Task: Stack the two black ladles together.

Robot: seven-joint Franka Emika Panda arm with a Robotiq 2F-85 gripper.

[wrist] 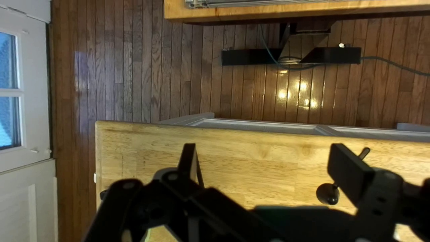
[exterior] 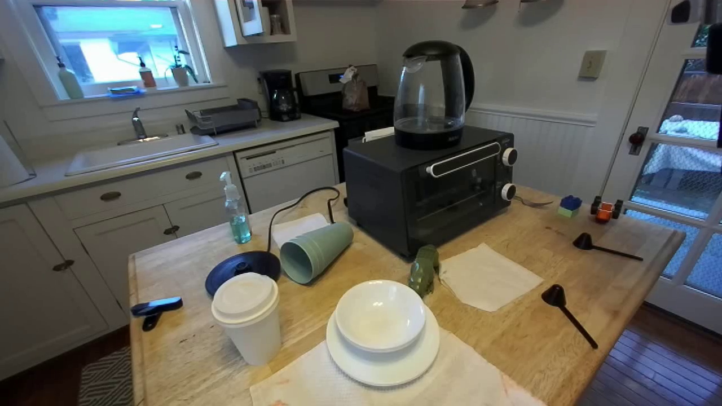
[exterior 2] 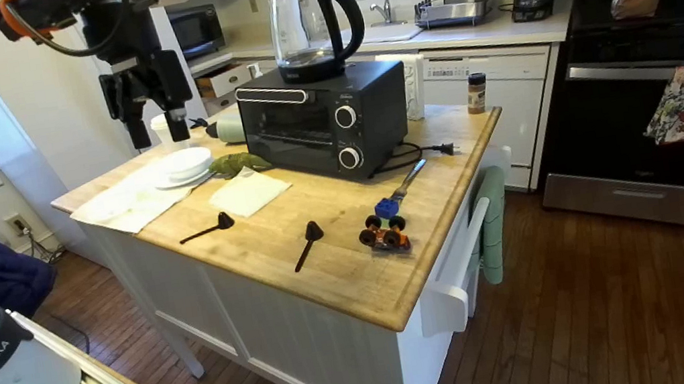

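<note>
Two black ladles lie apart on the wooden table. The ladle by the toys (exterior: 585, 242) also shows in an exterior view (exterior 2: 313, 231). The ladle closer to the plate (exterior: 555, 296) also shows in an exterior view (exterior 2: 224, 221). In the wrist view, this second ladle's scoop (wrist: 327, 194) shows beside the right finger, which hides part of its handle. A thin dark strip behind the left finger seems to be the other ladle, mostly hidden. My gripper (exterior 2: 158, 126) is open and empty, raised above the table; it also shows in the wrist view (wrist: 264, 151).
A black toaster oven (exterior: 379, 194) with a glass kettle (exterior: 431, 101) on top stands at mid table. A bowl (exterior: 381, 317) on a plate, a green toy (exterior: 424, 270) and a paper sheet (exterior: 488, 277) lie nearby. Toy blocks (exterior: 569, 206) and a toy car (exterior: 605, 211) sit near the table's end.
</note>
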